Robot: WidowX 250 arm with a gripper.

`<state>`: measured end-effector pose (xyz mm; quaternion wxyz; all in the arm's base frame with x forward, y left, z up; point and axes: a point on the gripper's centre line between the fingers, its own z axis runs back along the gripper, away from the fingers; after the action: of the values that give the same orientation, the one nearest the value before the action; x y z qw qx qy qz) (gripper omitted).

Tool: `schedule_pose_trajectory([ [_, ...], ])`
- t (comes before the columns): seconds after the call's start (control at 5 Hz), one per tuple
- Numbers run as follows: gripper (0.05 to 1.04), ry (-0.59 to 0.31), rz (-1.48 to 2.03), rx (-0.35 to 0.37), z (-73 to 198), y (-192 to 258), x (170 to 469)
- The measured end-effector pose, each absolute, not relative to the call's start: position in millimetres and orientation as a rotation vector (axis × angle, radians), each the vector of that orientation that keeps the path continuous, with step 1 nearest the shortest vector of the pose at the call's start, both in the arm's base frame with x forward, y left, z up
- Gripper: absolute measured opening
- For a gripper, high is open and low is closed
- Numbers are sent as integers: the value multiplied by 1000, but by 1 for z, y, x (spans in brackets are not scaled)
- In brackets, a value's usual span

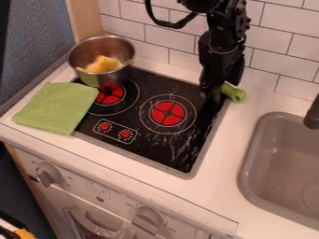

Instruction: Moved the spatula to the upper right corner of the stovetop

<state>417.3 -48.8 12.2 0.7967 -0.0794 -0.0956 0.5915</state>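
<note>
Jaws: spread cannot be told, nor whether they have hold of anything. Gripper, 1, black (213,92): pointing down at the upper right corner of the stovetop (177,151).
Spatula, 1 (234,93): green end visible just beside the gripper, at the stovetop's upper right corner, reaching onto the pale counter (215,196); remainder cannot be made out.
Pot, 1, steel (117,71): upright at the stovetop's upper left corner; yellow item, 1 (102,64), inside.
Cloth, 1, green (56,108): flat, left of the burners, partly over the stovetop's left edge.
Burners, 2, red with pale rings: left burner (110,94), right burner (168,113). Control panel, 1 (115,131), bearing 2 red dials, below them.
Sink, 1, grey (248,168): right of the stovetop. Wall, white tile (176,33): behind.
</note>
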Motion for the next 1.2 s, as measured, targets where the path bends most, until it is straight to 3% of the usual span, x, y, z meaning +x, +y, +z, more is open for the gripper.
schedule_pose_trajectory([
  [0.4, 999, -205, 1276, -185, 23, -40, 407],
  [1.2, 999, -304, 1294, -332, 109, -30, 379],
])
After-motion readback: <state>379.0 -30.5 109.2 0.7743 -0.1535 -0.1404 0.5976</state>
